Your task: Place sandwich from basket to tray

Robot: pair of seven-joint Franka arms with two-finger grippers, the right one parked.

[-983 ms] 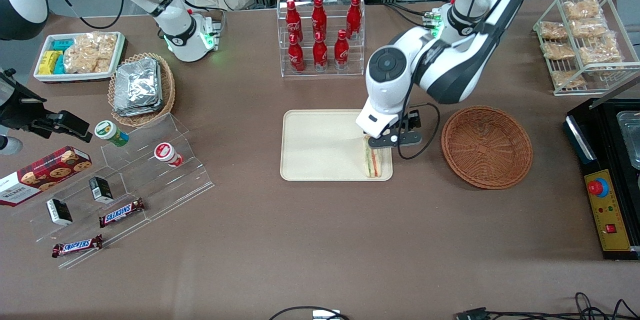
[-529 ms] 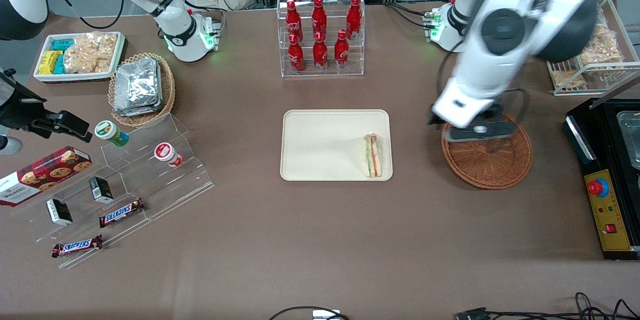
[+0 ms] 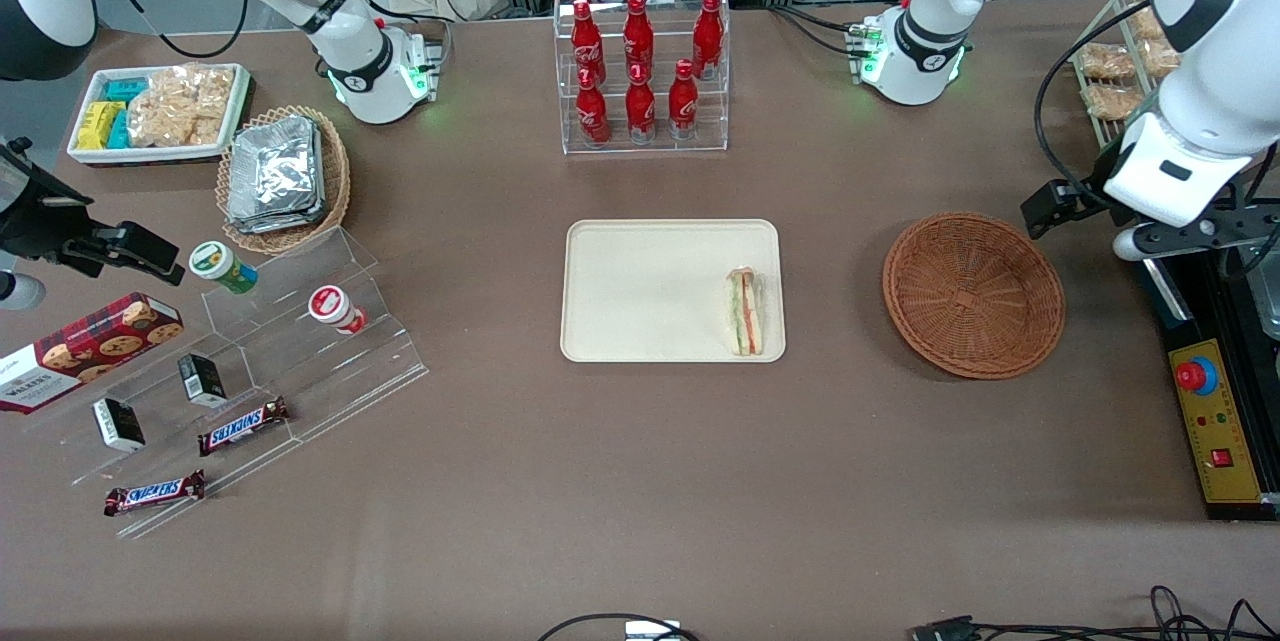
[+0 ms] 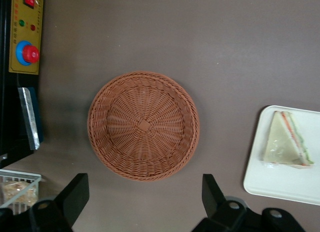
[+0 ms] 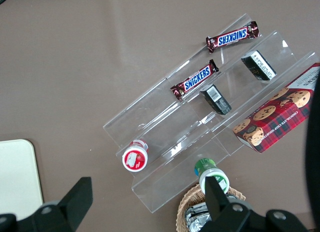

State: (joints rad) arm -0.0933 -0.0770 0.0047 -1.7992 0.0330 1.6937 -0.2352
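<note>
Pale sandwich [image 3: 745, 312] on tray [image 3: 640, 293], pincer [image 4: 142, 202] spread wide, well apart

Even, bright overhead light falls across the brown worktop [image 3: 640, 481], with no hard glare on its matte surface. Shadows are soft and short: a faint one hugs the basket [image 3: 973, 295] on the edge nearer the front camera, another darkens the worktop beside it in the left wrist view. The tray [image 3: 640, 291] reads pale and slightly washed out. The clear acrylic stand [image 3: 300, 361] catches thin white highlights along its edges. The front view is sharp throughout; in the wrist views the gripper [image 4: 145, 202] shows dark and softly focused, close to the lens.
</note>
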